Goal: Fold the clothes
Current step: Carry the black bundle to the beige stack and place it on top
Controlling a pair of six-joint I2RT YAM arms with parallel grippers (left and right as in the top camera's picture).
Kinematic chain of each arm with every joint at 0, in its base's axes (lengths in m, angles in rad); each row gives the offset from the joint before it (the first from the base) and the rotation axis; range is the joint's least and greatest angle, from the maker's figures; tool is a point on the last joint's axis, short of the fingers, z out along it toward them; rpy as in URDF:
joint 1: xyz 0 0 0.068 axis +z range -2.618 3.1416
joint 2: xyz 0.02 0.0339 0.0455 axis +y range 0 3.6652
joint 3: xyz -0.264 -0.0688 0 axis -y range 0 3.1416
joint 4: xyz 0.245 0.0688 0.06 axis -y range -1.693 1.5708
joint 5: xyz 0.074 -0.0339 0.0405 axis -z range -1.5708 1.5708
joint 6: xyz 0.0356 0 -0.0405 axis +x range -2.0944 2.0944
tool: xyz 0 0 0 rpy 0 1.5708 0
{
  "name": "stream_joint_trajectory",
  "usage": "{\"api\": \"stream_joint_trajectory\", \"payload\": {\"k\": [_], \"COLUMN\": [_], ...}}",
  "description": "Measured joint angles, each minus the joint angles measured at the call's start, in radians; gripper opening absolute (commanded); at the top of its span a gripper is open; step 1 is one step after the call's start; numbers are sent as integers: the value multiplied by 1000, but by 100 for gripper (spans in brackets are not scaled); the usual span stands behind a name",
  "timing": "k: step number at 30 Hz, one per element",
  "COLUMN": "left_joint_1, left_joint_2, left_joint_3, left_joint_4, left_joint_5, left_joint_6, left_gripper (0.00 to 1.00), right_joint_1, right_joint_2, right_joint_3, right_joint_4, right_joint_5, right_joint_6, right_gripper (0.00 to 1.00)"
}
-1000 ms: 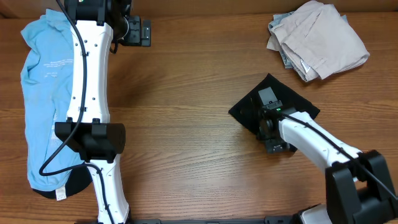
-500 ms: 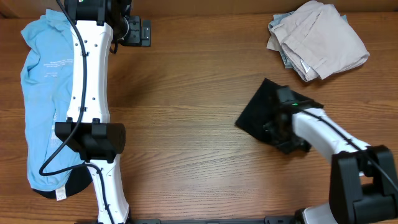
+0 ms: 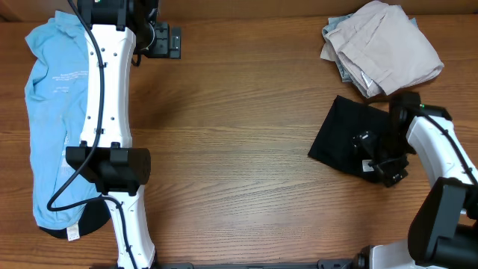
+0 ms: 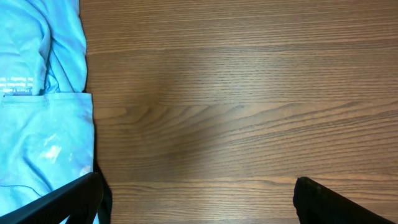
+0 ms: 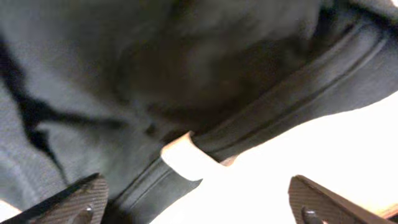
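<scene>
A small folded black garment (image 3: 340,138) lies on the wooden table at the right. My right gripper (image 3: 381,161) sits low over its right edge. In the right wrist view its fingers (image 5: 199,202) are spread wide, with the black fabric (image 5: 155,81) and a small white tag (image 5: 183,155) just beyond them. A light blue printed T-shirt (image 3: 52,112) lies spread along the left edge and also shows in the left wrist view (image 4: 37,93). My left gripper (image 3: 168,39) is open and empty over bare wood (image 4: 199,202) at the back.
A pile of beige and cream garments (image 3: 385,48) lies at the back right corner, just behind the black garment. A dark piece of fabric (image 3: 86,224) peeks from under the T-shirt's near end. The left arm stretches along the T-shirt's right side.
The black garment has slid to the right across the table and turned, together with my right gripper. The left arm has not moved.
</scene>
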Motion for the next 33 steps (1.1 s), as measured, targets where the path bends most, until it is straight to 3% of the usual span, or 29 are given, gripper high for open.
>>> {"api": "stream_joint_trajectory", "payload": {"k": [4,10,15,16,19,24,27,33], "left_joint_1": [0,0,0,0,0,0,0,0], "left_joint_2": [0,0,0,0,0,0,0,0], "left_joint_3": [0,0,0,0,0,0,0,0], "left_joint_4": [-1,-1,-2,-2,-2,-1,-2,-2], "left_joint_5": [0,0,0,0,0,0,0,0], "left_joint_6": [0,0,0,0,0,0,0,0], "left_gripper": [100,100,100,100,100,100,100,100], "right_joint_1": [30,64,67,68,71,71,69,68], "right_joint_2": [0,2,-11,-15,-17,-20,-20,-45], "right_joint_3": [-10,-169,-232,-235,-236,-222,-174,104], "right_joint_4": [38,232,328,343,374,349,243,27], "right_joint_5": [-23,-38,-35,-34,-30,-11,26,42], "right_joint_6": [-14,95,191,204,196,116,43,-101], "right_gripper": [79,77,36,20,4,4,4,4]}}
